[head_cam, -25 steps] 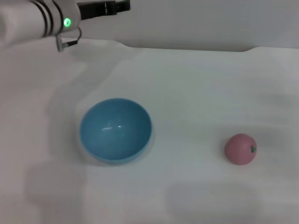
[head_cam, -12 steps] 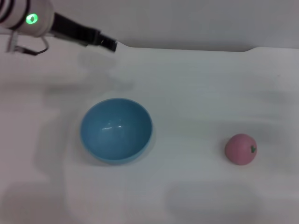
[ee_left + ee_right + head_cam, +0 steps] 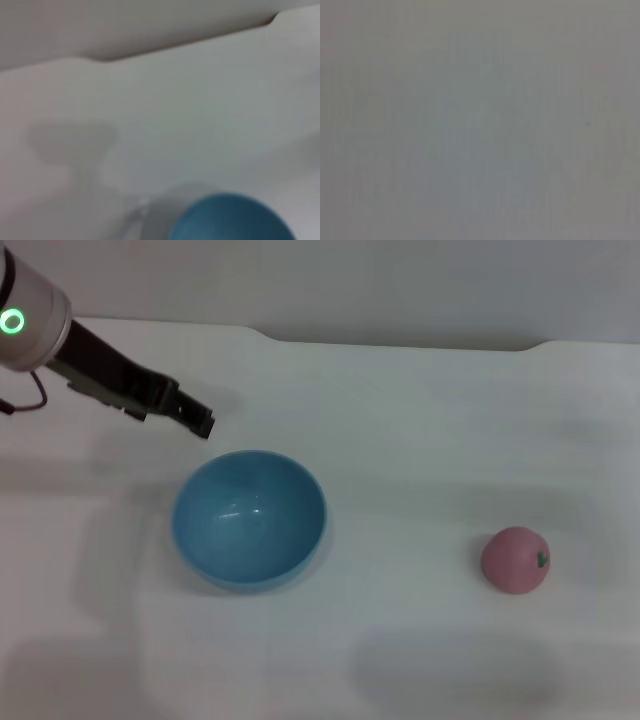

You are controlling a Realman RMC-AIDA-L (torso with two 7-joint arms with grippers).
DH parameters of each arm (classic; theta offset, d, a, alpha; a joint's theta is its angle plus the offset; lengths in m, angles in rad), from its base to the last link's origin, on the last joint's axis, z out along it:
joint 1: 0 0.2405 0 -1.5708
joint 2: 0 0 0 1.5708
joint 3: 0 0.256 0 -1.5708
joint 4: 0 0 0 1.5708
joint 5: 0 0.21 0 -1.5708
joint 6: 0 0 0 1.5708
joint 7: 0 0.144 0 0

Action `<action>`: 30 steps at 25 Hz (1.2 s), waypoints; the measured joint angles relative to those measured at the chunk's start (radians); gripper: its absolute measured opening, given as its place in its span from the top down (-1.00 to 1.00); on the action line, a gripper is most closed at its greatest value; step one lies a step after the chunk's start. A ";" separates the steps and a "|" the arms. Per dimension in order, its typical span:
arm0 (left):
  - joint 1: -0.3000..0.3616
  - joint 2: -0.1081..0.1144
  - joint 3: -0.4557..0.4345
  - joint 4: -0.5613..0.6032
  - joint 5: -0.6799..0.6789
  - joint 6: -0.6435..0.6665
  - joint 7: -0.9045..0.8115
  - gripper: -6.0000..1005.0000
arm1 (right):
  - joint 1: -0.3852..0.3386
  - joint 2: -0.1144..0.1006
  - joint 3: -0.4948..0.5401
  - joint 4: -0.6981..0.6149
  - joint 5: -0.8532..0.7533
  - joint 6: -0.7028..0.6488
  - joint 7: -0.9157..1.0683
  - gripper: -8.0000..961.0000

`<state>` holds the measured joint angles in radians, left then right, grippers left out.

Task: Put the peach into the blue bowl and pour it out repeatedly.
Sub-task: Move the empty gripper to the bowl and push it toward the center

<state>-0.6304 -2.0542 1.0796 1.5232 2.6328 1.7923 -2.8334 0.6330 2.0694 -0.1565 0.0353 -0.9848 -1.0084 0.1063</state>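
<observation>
The blue bowl (image 3: 249, 517) stands upright and empty on the white table, left of centre in the head view. Part of its rim also shows in the left wrist view (image 3: 230, 220). The pink peach (image 3: 515, 559) lies on the table to the right, well apart from the bowl. My left gripper (image 3: 198, 421) reaches in from the upper left and hovers just behind the bowl's far-left rim, holding nothing. My right gripper is out of view; the right wrist view shows only a plain grey surface.
The white table (image 3: 420, 440) has a back edge with a notch at the upper right. A grey wall (image 3: 400, 280) runs behind it.
My left arm has swung down and forward from the top left corner, bringing its gripper close to the bowl's far-left rim. Bowl and peach have not moved.
</observation>
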 joint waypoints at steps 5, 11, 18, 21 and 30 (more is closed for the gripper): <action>0.018 -0.001 0.026 -0.041 0.016 -0.007 -0.014 -0.66 | 0.008 0.000 -0.002 -0.002 0.000 0.007 -0.002 -0.39; 0.031 -0.001 0.037 -0.168 0.030 -0.073 -0.008 -0.66 | 0.011 0.001 0.000 -0.002 -0.002 0.008 -0.002 -0.39; 0.036 0.000 0.072 -0.256 0.030 -0.145 -0.005 -0.65 | 0.021 0.001 0.000 -0.002 -0.002 0.008 -0.003 -0.38; 0.034 0.000 0.078 -0.296 0.030 -0.172 -0.004 -0.65 | 0.023 0.003 0.000 -0.002 -0.002 0.008 -0.003 -0.38; 0.014 -0.003 0.193 -0.392 0.027 -0.286 -0.011 -0.65 | 0.024 0.003 0.000 -0.002 -0.002 0.004 -0.004 -0.38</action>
<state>-0.6168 -2.0570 1.2729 1.1309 2.6594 1.5066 -2.8443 0.6566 2.0725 -0.1564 0.0338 -0.9863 -1.0045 0.1027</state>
